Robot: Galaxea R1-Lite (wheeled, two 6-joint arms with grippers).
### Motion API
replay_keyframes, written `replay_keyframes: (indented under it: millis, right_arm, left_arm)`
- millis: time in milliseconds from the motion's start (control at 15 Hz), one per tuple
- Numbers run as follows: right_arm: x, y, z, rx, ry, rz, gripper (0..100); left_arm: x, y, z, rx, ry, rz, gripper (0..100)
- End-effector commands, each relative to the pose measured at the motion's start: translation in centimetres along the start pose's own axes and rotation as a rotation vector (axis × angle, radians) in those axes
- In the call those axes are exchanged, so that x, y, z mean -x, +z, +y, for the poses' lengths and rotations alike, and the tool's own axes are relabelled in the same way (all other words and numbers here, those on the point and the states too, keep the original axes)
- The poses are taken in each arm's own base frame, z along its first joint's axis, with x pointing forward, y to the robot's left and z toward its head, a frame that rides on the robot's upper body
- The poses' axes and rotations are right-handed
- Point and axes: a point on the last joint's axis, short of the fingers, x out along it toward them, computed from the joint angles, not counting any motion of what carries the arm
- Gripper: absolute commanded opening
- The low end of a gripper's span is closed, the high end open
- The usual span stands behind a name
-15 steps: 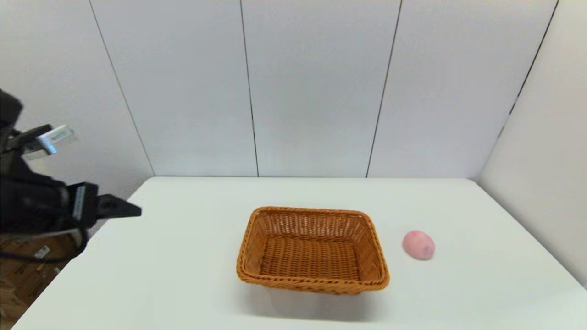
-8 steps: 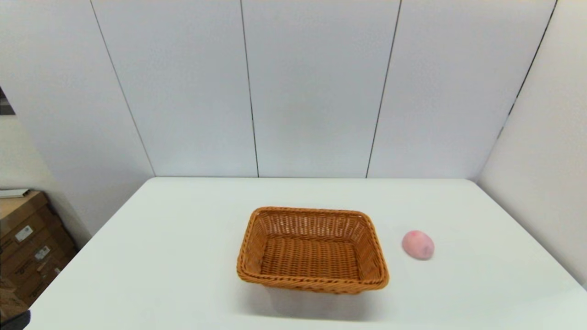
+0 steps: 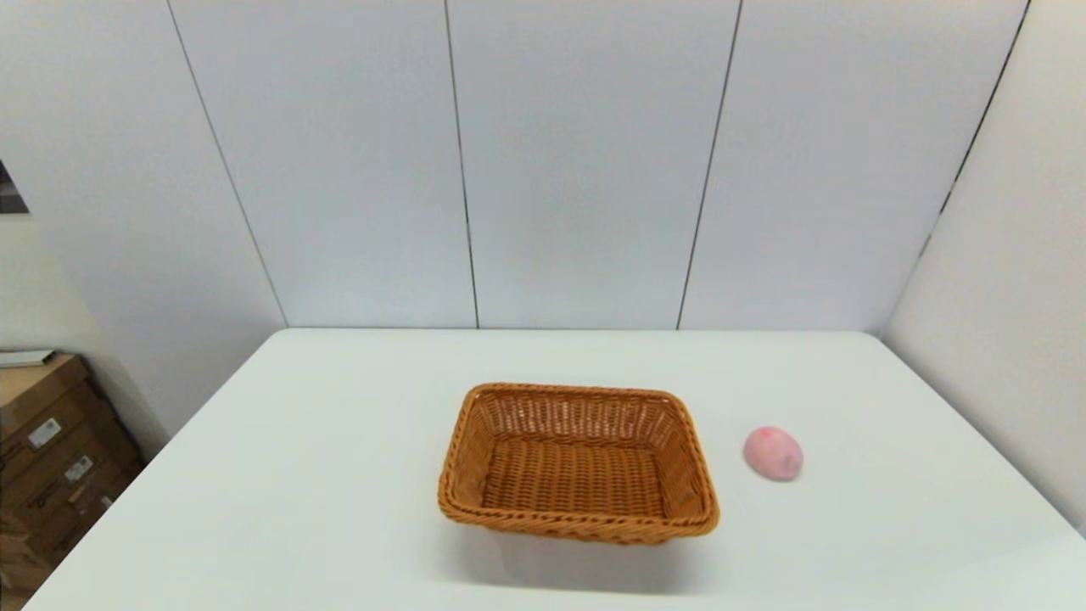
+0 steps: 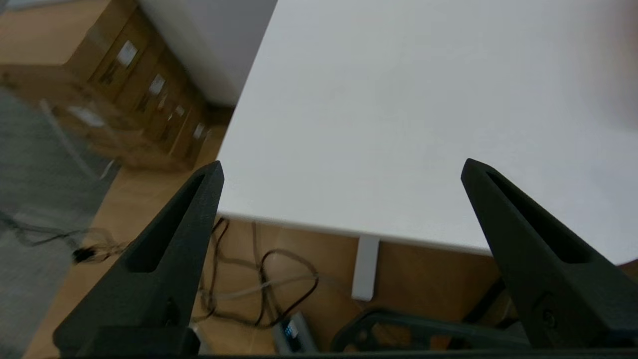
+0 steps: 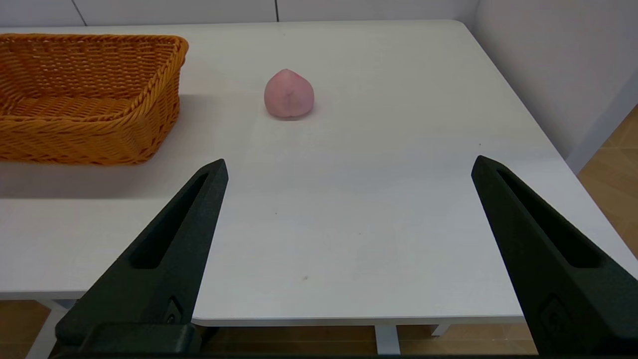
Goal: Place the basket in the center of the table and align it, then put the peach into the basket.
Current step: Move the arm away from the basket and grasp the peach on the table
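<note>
Orange-brown wicker, braided rim: the basket (image 3: pixel 579 462) sits on the white table (image 3: pixel 339 475) roughly at mid-table, long sides running about parallel to the near table edge; looks centred and squared, judged from the head view alone. Basket interior empty; only woven floor showing in both head and right wrist views.

The peach (image 3: pixel 774 453) lies on the table to the robot's right of the basket, near but apart from its right rim, not touching; it rests on its side, darker pink blotches showing.

Handling, judgement: peach looks like a light toy fruit, rounded, smooth-skinned, so liable to roll or squirt out of a pinch if taken off-centre; best held across its widest middle, fingers either side, coming down from above; stiffness cannot be told from here. Basket looks light and fairly stiff, weave giving good friction; the braided rim or a side wall is the natural hold, and a nudge could slide it off alignment.

Right gripper (image 5: pixel 349 167) hangs off the near right edge of the table, fingers spread wide, nothing between them, peach ahead and well apart. Left gripper (image 4: pixel 341 167) is off the near left corner of the table, over floor and cables, fingers likewise wide apart and empty; parked, out of the head view.

Remaining step, as judged: peach into basket; right arm is the nearer.
</note>
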Motion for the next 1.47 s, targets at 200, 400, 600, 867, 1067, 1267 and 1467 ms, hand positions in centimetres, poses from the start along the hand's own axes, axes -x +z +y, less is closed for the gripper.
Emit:
replay_keyframes:
  millis: [200, 400, 600, 867, 1067, 1267, 1467]
  right_arm:
    - [0.0, 0.0, 0.0, 0.003, 0.0, 0.001, 100]
    - [0.0, 0.0, 0.0, 0.003, -0.002, 0.001, 100]
    - [0.3, 1.7, 0.0, 0.01, -0.007, 0.031, 100]
    - [-5.0, 11.4, 0.4, -0.009, -0.012, 0.303, 100]
    - [-12.9, 14.6, 1.3, -0.054, 0.084, 0.52, 100]
    - [-20.1, 12.4, 2.4, -0.039, 0.103, 0.716, 100]
    - [-25.3, 9.5, 3.1, -0.074, 0.092, 0.773, 100]
  left_arm:
    - [-2.1, -3.7, -1.3, 0.066, -0.201, -0.183, 100]
    - [-2.1, -5.5, -1.5, 0.094, -0.251, -0.259, 100]
    - [-1.9, -5.8, -1.5, 0.104, -0.25, -0.296, 100]
    - [-1.9, -5.7, -1.5, 0.103, -0.25, -0.298, 100]
    - [-1.9, -5.7, -1.5, 0.102, -0.248, -0.301, 100]
    - [-1.9, -5.7, -1.5, 0.102, -0.248, -0.302, 100]
    - [-1.9, -5.7, -1.5, 0.109, -0.247, -0.302, 100]
